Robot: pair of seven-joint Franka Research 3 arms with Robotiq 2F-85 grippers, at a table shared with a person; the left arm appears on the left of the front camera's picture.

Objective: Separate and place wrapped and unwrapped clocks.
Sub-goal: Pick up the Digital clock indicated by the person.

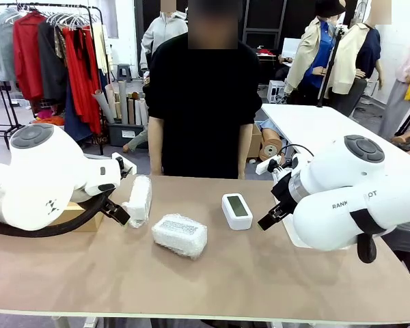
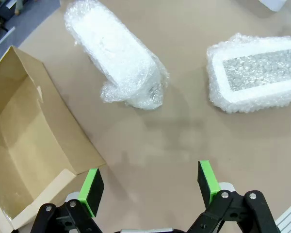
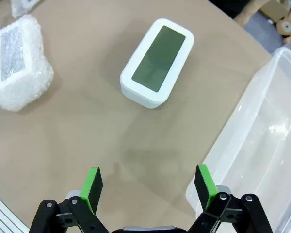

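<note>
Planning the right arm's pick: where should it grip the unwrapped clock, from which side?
Probably from above, across the long side walls of the unwrapped clock. It lies flat, screen up, and its narrow width should suit the open right gripper.

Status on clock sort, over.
Left gripper open, empty, by cardboard box; right gripper open, empty, by clear bin. Wrapped clocks and bare clock on table, ungrasped. Nothing in the way.

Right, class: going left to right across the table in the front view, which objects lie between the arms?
White bubble-wrapped block standing on edge → white bubble-wrapped block lying flat → bare white rectangular digital clock.
</note>
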